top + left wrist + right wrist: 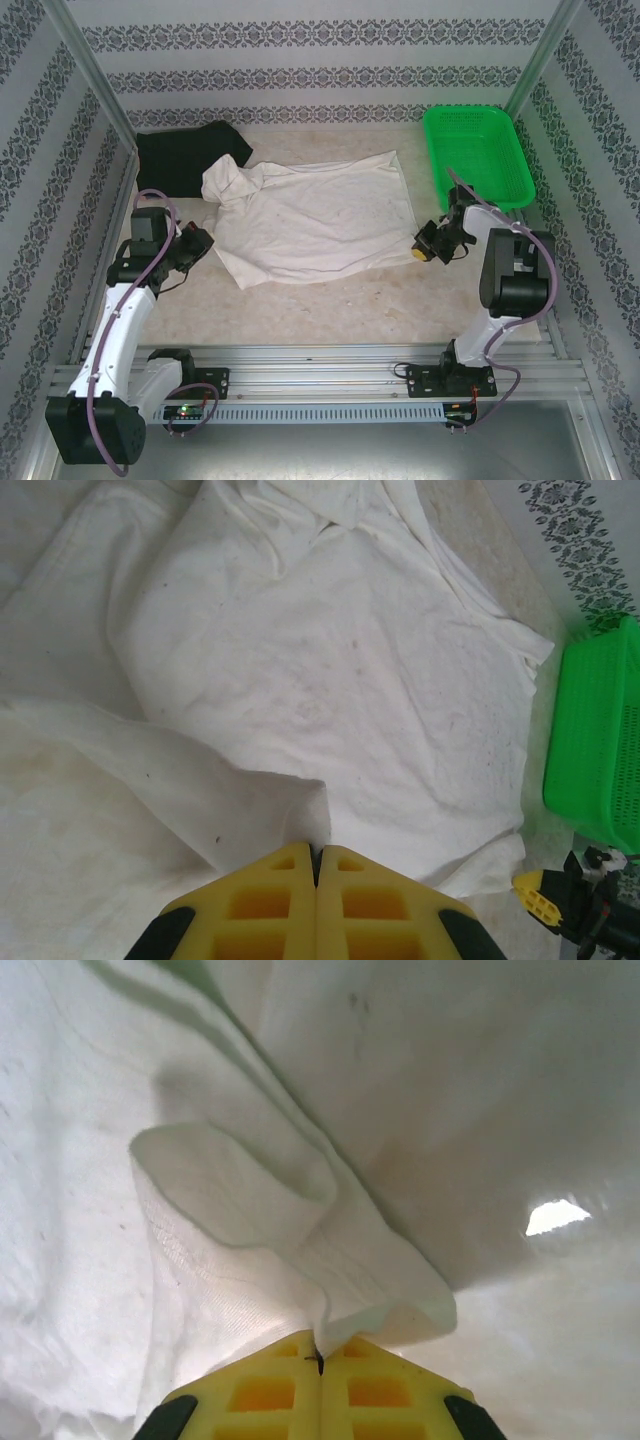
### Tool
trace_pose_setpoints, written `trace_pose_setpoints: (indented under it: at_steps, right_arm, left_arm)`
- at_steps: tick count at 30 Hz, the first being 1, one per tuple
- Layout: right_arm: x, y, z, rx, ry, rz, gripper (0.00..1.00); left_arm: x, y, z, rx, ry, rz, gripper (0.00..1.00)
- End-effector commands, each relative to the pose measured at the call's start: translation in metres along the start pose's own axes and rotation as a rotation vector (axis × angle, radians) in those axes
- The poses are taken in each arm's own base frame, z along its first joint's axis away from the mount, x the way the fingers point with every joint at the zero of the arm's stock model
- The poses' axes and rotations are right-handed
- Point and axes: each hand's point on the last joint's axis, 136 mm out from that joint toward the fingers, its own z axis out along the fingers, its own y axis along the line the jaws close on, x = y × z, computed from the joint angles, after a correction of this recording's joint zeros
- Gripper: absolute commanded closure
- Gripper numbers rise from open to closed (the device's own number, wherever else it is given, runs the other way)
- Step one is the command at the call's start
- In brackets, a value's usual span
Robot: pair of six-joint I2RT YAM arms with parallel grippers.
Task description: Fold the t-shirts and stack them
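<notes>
My right hand [320,1356] is pinched shut on the edge of the cream t-shirt [320,215], left hand [316,854] seemingly too, ready to spread it flat for folding.

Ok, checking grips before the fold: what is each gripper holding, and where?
Both pinch the white shirt: left gripper at its left edge, right gripper at its near right corner.

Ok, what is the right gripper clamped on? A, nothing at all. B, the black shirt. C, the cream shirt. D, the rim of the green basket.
C: in the right wrist view, the right gripper is shut with a fold of the cream shirt pinched between its yellow fingertips.
</notes>
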Motion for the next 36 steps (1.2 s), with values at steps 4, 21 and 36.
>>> trace_pose_setpoints:
  at_steps: [4,21,36]
  right_arm:
    - [0.014,-0.022,0.003,0.029,-0.007,0.008,0.98]
    - [0.037,-0.047,-0.031,0.119,-0.082,-0.020,1.00]
    - [0.072,-0.075,-0.021,0.130,-0.032,0.042,1.00]
  left_arm:
    - [0.010,0.014,0.000,-0.025,0.007,-0.042,1.00]
    - [0.044,0.059,-0.047,-0.254,0.031,-0.104,1.00]
    - [0.062,0.085,-0.053,-0.305,-0.005,-0.178,1.00]
